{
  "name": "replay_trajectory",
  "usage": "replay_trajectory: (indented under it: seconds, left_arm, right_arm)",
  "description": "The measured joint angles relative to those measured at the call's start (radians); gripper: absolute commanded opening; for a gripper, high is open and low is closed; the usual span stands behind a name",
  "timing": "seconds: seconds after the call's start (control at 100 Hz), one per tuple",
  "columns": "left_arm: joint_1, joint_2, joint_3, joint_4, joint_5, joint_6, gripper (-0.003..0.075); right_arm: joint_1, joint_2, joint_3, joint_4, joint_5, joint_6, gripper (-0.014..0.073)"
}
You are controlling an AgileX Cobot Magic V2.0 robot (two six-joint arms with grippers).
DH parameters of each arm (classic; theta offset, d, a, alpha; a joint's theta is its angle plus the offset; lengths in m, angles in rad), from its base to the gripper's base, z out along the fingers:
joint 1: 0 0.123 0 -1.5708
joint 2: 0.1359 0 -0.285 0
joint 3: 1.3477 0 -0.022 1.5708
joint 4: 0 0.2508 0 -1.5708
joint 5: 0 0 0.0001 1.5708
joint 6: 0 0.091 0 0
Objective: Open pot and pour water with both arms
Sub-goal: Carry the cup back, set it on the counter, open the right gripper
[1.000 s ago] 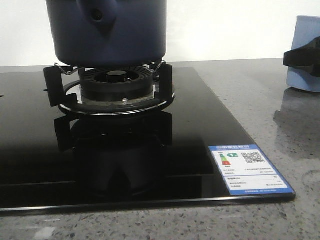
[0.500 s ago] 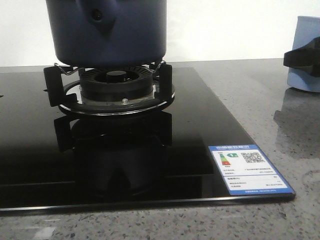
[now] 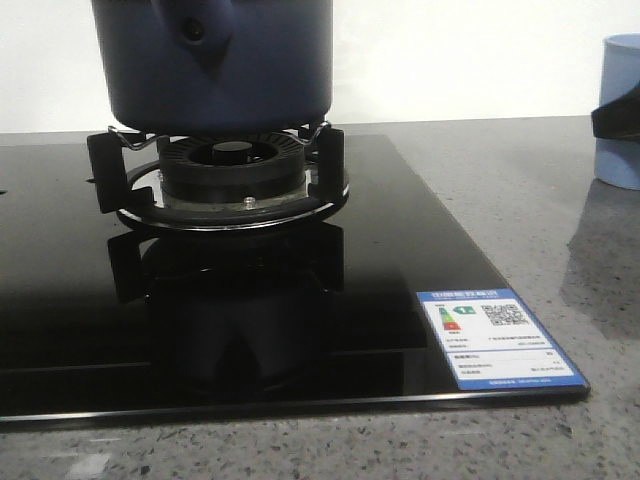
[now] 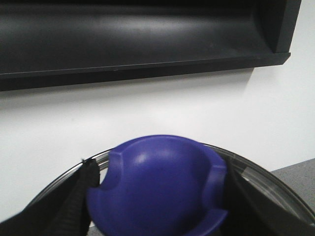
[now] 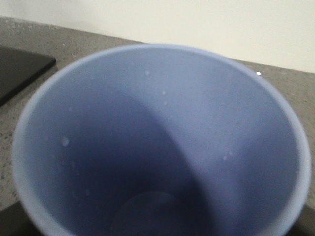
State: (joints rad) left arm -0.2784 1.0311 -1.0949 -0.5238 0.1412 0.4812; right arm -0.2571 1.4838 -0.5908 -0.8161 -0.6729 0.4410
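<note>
The dark navy pot (image 3: 220,70) sits on the gas burner (image 3: 232,165), its handle stub (image 3: 195,30) facing me and its top cut off by the front view. In the left wrist view my left gripper (image 4: 157,196) is shut on the lid's blue-purple knob (image 4: 157,172), one black finger (image 4: 81,191) on each side, with the lid's metal rim (image 4: 268,179) behind. At the front view's right edge my right gripper (image 3: 618,120) is shut on the pale blue cup (image 3: 622,165). The cup's inside (image 5: 162,137) fills the right wrist view; I cannot tell any water in it.
The burner stands on a glossy black glass cooktop (image 3: 400,260) with a blue energy label (image 3: 500,338) at its near right corner. Grey speckled counter (image 3: 520,190) surrounds it. A dark hood (image 4: 138,44) hangs on the white wall above the pot.
My right gripper has carried the cup rightward, so more of it is cut off by the frame edge. The pot has not moved.
</note>
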Motion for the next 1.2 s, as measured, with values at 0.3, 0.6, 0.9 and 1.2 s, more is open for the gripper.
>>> replay_trajectory:
  seconds: [0.3,0.6,0.9,1.2]
  left_arm:
    - [0.000,0.000,0.000,0.000,0.000,0.000,0.0315]
    - [0.000,0.000,0.000,0.000,0.000,0.000,0.0316]
    - [0.000,0.000,0.000,0.000,0.000,0.000,0.0315]
    - [0.000,0.000,0.000,0.000,0.000,0.000,0.0315]
  right_arm:
    - [0.000,-0.097,0.046,-0.013,0.085,0.068,0.0591]
    - [0.000,-0.105,0.046,-0.034,0.088,0.108,0.0643]
    - [0.000,-0.146,0.046,-0.066,0.172,0.115,0.0643]
    - [0.000,-0.304,0.046,-0.195,0.345,0.337,0.0643]
